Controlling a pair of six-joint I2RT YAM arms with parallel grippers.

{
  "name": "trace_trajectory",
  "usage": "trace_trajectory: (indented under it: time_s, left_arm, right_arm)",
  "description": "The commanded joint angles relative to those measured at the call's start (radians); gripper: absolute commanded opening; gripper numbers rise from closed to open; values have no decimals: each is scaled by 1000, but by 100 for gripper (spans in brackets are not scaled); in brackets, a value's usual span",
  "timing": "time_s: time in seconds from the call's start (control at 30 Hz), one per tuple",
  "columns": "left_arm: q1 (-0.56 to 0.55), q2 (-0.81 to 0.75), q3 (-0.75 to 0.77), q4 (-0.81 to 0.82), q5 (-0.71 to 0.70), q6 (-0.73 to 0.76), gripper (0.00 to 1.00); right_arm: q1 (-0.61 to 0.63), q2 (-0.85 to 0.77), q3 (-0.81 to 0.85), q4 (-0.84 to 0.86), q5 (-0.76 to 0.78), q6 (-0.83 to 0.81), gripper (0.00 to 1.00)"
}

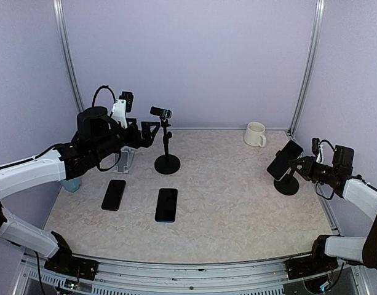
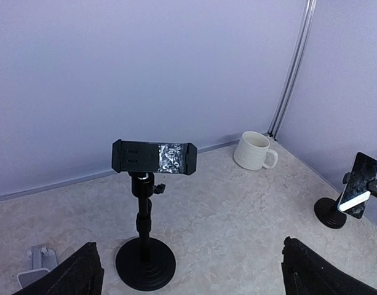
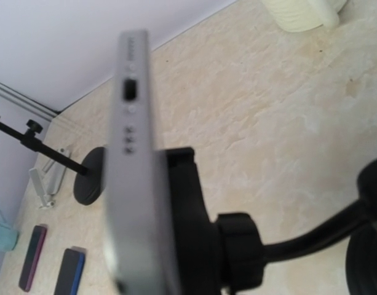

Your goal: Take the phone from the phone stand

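Observation:
A dark phone sits tilted in the clamp of a short black stand at the right edge of the table. My right gripper is closed on the phone's right edge, level with the clamp. In the right wrist view the phone's silver edge and the black clamp fill the frame, blurred, and my fingers do not show. My left gripper is open and empty, raised beside a tall black stand. Its clamp holds no phone. The left wrist view also shows the phone far right.
Two phones lie flat on the table, one on the left and one nearer the middle. A small silver stand and a teal object are at the left. A white mug stands at the back right.

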Motion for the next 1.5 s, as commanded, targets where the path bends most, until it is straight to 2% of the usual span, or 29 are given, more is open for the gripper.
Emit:
trace_trajectory:
  time_s: [0.0, 0.1, 0.23, 0.5, 0.63, 0.83, 1.17, 1.47]
  left_arm:
    - [-5, -43, -36, 5, 24, -40, 99]
    - [-1, -66, -62, 20, 119, -52, 99]
    - [-6, -63, -52, -33, 175, -33, 99]
    - [-146, -32, -40, -62, 102, 0, 99]
    - [-249, 47, -29, -47, 63, -33, 99]
    - [-342, 222, 40, -37, 36, -90, 99]
    - [-385, 456, 233, -67, 150, -121, 99]
    - [-394, 552, 305, -86, 201, -131, 99]
  right_arm:
    - [1, -34, 6, 103, -83, 25, 11]
    - [21, -38, 11, 117, -87, 39, 10]
    - [66, -35, 31, 123, -74, 48, 9]
    - [237, -27, 46, 160, 11, 97, 6]
    - [340, -24, 32, 217, 79, 147, 5]
    - [506, -13, 13, 286, 183, 216, 4]
    - [710, 19, -10, 374, 326, 277, 3]
    - [829, 95, -4, 456, 406, 305, 1]
